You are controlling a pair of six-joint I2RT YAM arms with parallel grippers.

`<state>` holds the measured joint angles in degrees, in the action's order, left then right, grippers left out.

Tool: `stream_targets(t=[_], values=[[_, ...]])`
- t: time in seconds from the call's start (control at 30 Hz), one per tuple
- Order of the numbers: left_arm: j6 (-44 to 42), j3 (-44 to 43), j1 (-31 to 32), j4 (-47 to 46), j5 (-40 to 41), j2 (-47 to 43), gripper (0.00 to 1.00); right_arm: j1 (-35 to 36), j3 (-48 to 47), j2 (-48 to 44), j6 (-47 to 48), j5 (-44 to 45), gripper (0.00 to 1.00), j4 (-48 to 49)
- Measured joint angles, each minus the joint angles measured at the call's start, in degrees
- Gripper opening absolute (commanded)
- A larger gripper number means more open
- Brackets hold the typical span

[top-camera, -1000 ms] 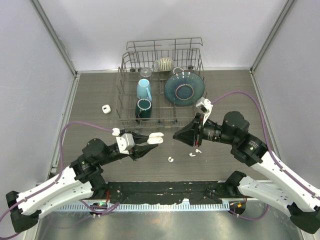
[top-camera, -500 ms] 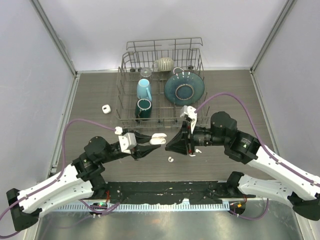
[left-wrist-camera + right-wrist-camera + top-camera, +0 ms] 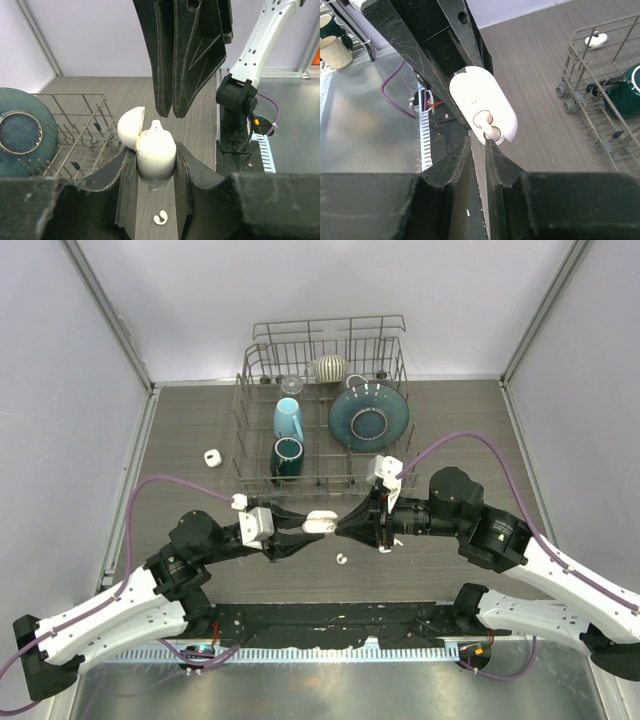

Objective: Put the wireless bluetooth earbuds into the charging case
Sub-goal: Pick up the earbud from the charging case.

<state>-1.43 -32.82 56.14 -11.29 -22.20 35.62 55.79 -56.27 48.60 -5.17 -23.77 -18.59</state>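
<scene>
My left gripper (image 3: 316, 526) is shut on the white charging case (image 3: 321, 523), holding it above the table with its lid (image 3: 131, 127) open. My right gripper (image 3: 342, 527) meets the case tip to tip. In the right wrist view its jaws stand nearly closed and empty, their tips beside the stem of a white earbud (image 3: 490, 133), and the earbud's head sits in a slot of the case (image 3: 480, 97). In the left wrist view that earbud (image 3: 156, 125) pokes out of the case just under the right fingertips (image 3: 164, 111). Another earbud (image 3: 343, 559) lies on the table below the case. Others are mostly hidden under my right arm.
A wire dish rack (image 3: 243, 390) stands at the back with a light blue mug (image 3: 288, 418), a dark green mug (image 3: 286, 455), a blue plate (image 3: 368, 417) and a striped bowl (image 3: 330, 367). A small white object (image 3: 212, 458) lies left of the rack.
My right gripper has swung left and slightly down to meet the case. My left gripper has carried the case a little to the right, toward it.
</scene>
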Motion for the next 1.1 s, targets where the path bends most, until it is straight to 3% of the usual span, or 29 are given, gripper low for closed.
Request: stream_targets(t=[0.93, 1.1], values=[[0.9, -2.6, -0.3, 0.2, -5.2, 2.1, 0.00, 1.2, 0.5, -1.3, 6.1, -1.6, 0.26, 2.3], [1.0, -2.6, -0.4, 0.4, -5.3, 2.2, 0.00, 1.3, 0.5, -0.5, 6.6, -1.6, 0.30, 2.3]])
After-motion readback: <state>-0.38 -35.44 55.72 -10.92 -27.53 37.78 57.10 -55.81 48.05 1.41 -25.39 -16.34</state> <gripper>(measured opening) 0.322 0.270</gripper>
